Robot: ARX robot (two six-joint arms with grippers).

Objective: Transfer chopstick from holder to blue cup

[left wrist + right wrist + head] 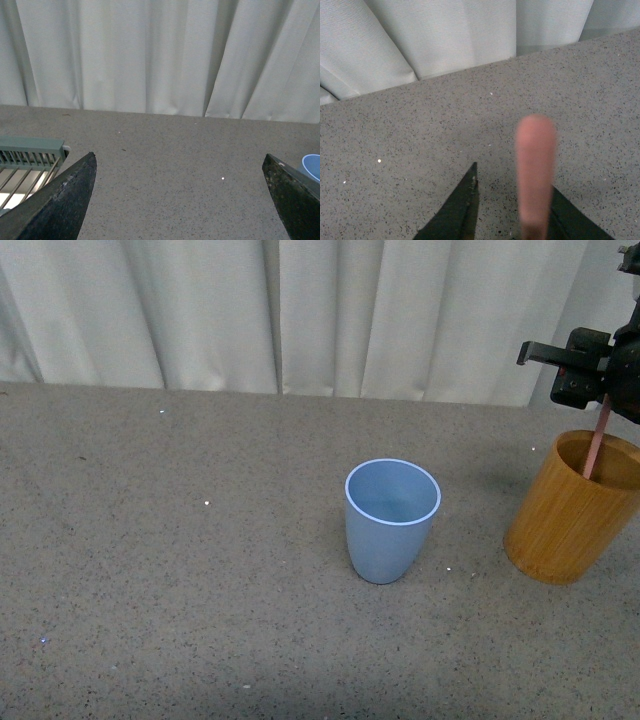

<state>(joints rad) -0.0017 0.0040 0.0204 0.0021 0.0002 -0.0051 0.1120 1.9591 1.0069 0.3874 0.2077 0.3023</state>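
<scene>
The long, thin, straight pink-salmon chopstick (pixel 596 445) stands with its lower end inside the orange-brown, bamboo-look cylindrical holder (pixel 570 515). It is directly beneath the black right gripper (pixel 604 390), and its upper end reaches up between that gripper's fingers (pixel 462 210). In the right wrist view the stick shows as a blurred pink bar close against one finger, with bare tabletop visible between it and the other. The jaws are merely straddling it, not yet pinching it. The smooth, matte light-blue plastic cup (pixel 392 520) stands upright and looks empty. It sits lower than the right gripper, off towards the left arm's side, well apart from the holder on the speckled grey table (pixel 200 590). The left gripper (pixel 179 156) has its fingers spread wide with nothing between them, and a pale green slatted rack (pixel 30 150) lies near it. The step in hand appears to be grasping the stick and lifting it out. Done well, the fingers would close firmly and squarely on the upper part before any rise. The pull would then follow the stick's own lean until its tip clears the rim, since an early sideways drag could tip the holder. Only then would it be carried across to the blue cup. No brand, label or writing can be read on either cup or on the grippers.
</scene>
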